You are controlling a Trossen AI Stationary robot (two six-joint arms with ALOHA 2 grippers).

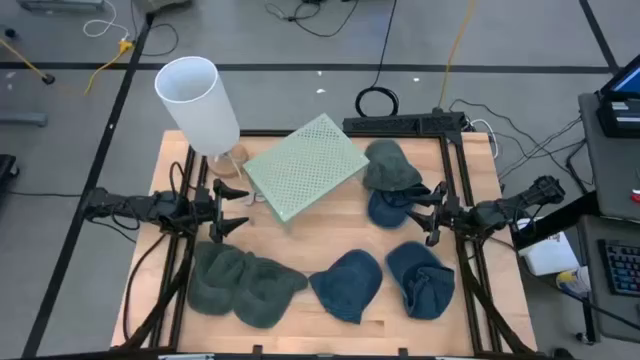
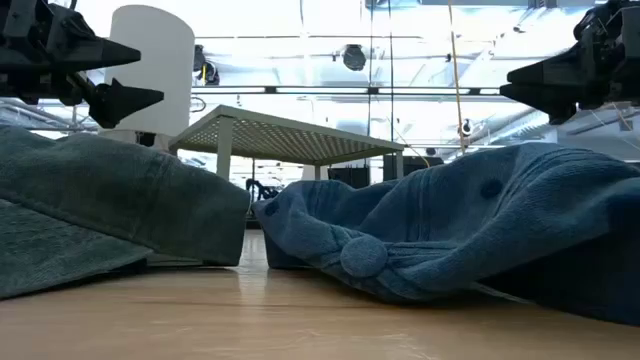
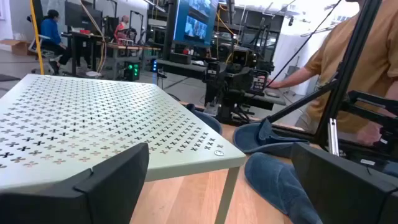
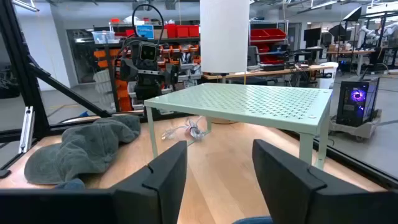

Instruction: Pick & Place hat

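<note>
Centrally, bare wood between green stand and blue hats

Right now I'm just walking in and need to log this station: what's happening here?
Nothing is being held yet. The left gripper and right gripper both hang open above the wooden table, facing each other across it. Several hats lie loose: two grey-green ones at the near left, blue ones near the front, more beside the right gripper. A perforated green stand and a white cylinder sit at the back.
</note>
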